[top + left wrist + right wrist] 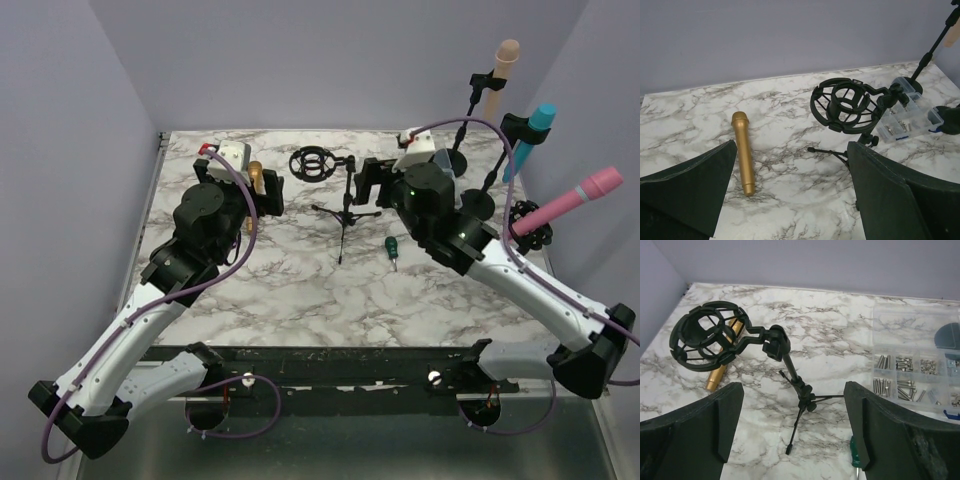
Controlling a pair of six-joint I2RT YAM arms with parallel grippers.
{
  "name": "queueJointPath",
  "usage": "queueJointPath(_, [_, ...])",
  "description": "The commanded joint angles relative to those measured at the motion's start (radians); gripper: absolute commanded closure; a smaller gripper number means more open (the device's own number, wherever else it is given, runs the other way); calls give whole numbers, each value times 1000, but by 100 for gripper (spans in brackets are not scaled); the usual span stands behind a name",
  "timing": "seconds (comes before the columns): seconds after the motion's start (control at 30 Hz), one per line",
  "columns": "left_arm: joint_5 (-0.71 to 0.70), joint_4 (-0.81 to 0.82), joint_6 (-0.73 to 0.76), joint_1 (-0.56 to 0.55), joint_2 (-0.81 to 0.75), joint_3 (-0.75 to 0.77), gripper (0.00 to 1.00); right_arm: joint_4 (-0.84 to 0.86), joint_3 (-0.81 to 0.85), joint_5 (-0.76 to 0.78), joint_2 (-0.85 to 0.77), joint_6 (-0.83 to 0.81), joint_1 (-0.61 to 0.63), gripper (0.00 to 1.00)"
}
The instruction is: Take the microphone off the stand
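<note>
The gold microphone (255,178) lies flat on the marble table, left of the stand; it also shows in the left wrist view (744,155) and partly behind the mount in the right wrist view (722,371). The black tripod stand (345,210) (800,390) carries a round shock mount (312,163) (847,105) (705,337) that is empty. My left gripper (265,190) (790,165) is open and empty, above the table between microphone and stand. My right gripper (368,180) (792,410) is open and empty, just right of the stand.
A green screwdriver (391,250) lies right of the tripod. A clear box of screws (912,370) (905,117) sits at the back right. Taller stands hold a beige (505,62), a blue (538,125) and a pink microphone (570,200) at the right edge.
</note>
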Motion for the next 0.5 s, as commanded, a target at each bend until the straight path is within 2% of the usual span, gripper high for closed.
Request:
queueJointPath(0.0, [33, 6, -20, 5, 5, 5, 4, -20, -92, 9, -119, -37, 6, 9])
queueJointPath(0.13, [37, 7, -22, 5, 7, 4, 4, 0, -216, 133, -176, -7, 4, 0])
queueJointPath(0.3, [48, 2, -30, 5, 15, 8, 4, -12, -304, 130, -158, 80, -6, 0])
queueJointPath(0.37, [49, 1, -30, 6, 17, 7, 4, -24, -310, 65, -141, 135, -35, 0])
queueJointPath(0.47, [45, -2, -28, 5, 23, 10, 4, -18, -304, -212, -102, 209, -142, 0])
